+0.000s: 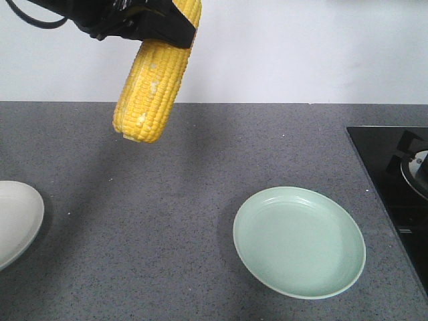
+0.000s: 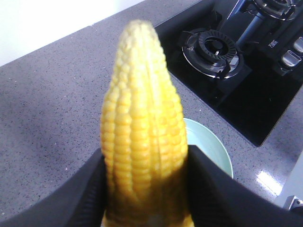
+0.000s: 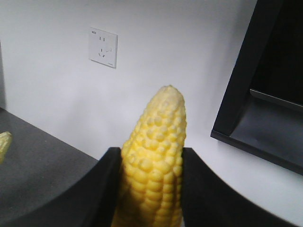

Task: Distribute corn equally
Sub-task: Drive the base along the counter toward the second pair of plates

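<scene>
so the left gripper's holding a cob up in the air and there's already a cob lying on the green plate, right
Not quite: the green plate is empty. The exterior front-facing view shows its whole bowl bare, with no cob on it. The rest holds: the left gripper is closed on a corn cob, and the front view shows a cob held well above the grey counter.

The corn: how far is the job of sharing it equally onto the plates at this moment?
Nothing looks done yet: the green plate is empty, and the visible part of the white plate is bare. In hand: the left tool grips one cob, the right tool another cob, both in the air. Left: placing these, plus what seems a third cob at the right wrist view's edge.
</scene>
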{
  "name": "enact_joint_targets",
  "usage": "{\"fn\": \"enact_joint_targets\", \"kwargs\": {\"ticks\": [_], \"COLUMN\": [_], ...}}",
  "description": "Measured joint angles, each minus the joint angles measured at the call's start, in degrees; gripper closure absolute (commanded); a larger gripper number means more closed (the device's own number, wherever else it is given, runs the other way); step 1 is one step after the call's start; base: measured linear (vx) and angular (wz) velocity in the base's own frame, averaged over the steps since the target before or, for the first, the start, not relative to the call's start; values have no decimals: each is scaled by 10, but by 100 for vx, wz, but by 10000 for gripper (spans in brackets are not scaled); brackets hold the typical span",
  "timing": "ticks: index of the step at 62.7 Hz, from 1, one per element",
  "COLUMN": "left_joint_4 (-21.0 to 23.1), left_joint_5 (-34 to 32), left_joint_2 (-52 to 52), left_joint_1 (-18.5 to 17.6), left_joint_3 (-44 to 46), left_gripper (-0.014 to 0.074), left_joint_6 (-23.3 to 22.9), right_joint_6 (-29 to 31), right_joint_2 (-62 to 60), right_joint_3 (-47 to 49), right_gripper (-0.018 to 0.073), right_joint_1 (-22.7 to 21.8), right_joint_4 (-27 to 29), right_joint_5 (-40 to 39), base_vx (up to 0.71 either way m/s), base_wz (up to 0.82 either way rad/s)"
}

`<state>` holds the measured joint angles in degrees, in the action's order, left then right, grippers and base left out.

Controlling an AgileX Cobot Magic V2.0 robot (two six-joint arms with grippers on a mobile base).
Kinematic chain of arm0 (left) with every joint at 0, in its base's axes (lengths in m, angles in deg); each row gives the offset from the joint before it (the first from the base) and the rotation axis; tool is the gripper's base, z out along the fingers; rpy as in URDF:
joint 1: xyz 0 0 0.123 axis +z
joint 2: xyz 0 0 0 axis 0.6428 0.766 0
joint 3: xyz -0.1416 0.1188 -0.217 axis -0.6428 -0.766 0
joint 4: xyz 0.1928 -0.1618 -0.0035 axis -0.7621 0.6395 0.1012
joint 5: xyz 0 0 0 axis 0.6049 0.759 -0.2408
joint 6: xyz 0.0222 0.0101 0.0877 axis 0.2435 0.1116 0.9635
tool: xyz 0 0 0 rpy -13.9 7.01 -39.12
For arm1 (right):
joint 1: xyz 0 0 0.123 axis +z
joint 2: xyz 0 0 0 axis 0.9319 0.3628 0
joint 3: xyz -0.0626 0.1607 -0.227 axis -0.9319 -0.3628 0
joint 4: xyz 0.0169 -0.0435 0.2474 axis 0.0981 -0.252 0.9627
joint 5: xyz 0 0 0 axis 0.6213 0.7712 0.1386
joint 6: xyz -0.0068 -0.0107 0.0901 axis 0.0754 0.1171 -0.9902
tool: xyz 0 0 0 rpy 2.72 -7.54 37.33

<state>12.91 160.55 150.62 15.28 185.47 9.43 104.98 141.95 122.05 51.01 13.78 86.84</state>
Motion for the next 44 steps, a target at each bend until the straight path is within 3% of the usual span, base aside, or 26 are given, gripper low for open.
{"fn": "enact_joint_targets", "kwargs": {"ticks": [44], "left_joint_4": [0], "left_joint_5": [0], "left_joint_2": [0], "left_joint_1": [0], "left_joint_3": [0], "left_gripper": [603], "left_joint_6": [0], "right_joint_6": [0], "right_joint_2": [0], "right_joint_3": [0], "right_gripper": [564], "right_joint_1": [0], "right_joint_4": [0], "right_joint_5": [0], "base_vx": [0], "base_wz": [-3]}}
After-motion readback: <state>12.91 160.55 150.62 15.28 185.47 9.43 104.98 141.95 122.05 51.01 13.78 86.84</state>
